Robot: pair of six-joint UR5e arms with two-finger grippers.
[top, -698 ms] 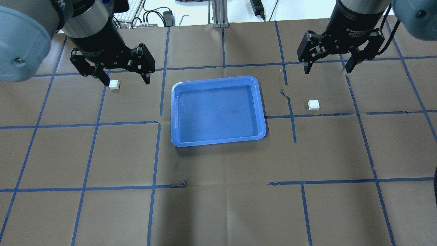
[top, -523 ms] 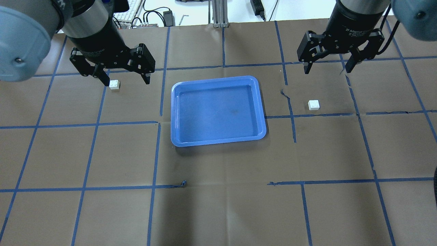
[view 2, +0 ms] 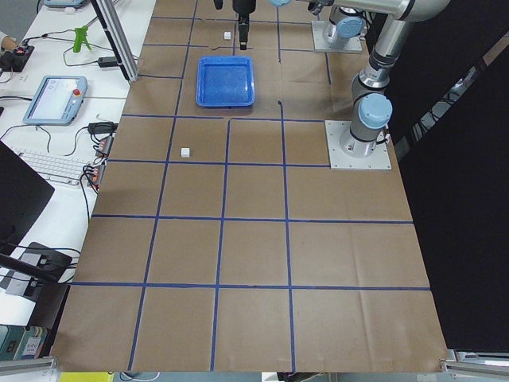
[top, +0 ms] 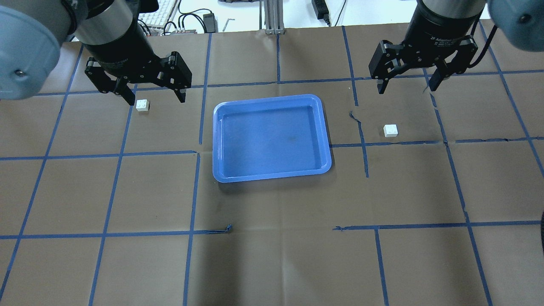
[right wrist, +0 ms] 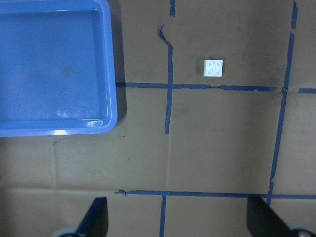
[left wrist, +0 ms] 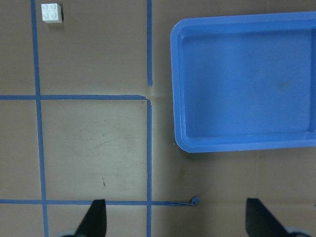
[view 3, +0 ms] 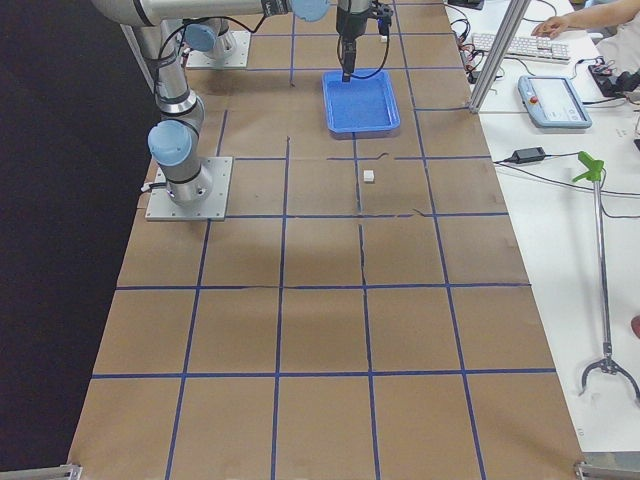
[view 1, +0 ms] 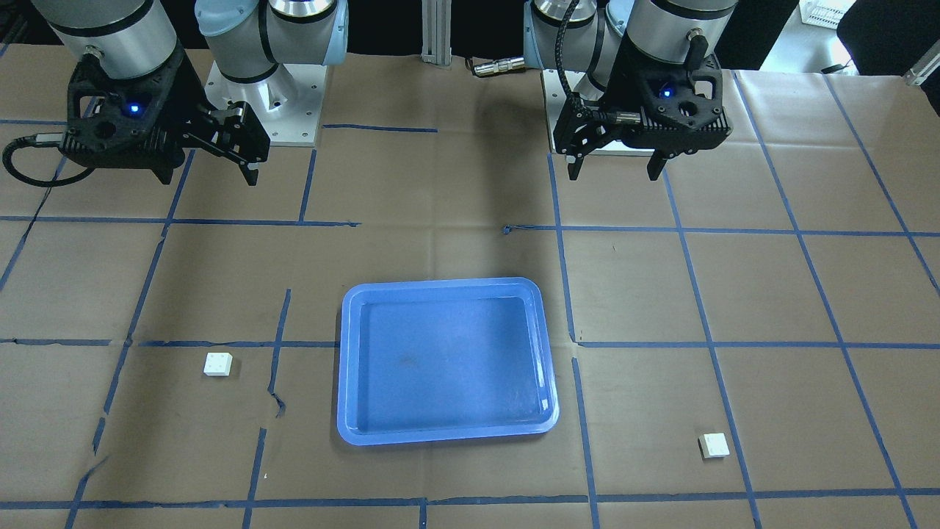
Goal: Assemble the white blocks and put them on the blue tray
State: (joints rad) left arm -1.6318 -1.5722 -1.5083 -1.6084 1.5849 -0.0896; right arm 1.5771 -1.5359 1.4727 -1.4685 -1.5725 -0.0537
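Observation:
The blue tray (top: 216, 144) lies flat mid-table and holds nothing; it also shows in the front view (view 1: 344, 367). One white block (top: 143, 105) sits on the paper left of the tray, and shows in the left wrist view (left wrist: 52, 13) and the front view (view 1: 714, 445). The other white block (top: 390, 130) sits right of the tray, and shows in the right wrist view (right wrist: 213, 68) and the front view (view 1: 217, 364). My left gripper (top: 156, 101) is open and empty, high above the table. My right gripper (top: 406, 89) is open and empty, also high.
Brown paper with a blue tape grid (top: 195, 153) covers the table. A keyboard and cables (top: 170, 17) lie beyond the far edge. The arm base plates (view 1: 264, 110) stand at the robot's side. Torn tape (top: 356, 119) lies between the tray and the right block.
Both grippers have barely moved in the overhead view. The blocks and the tray have not moved.

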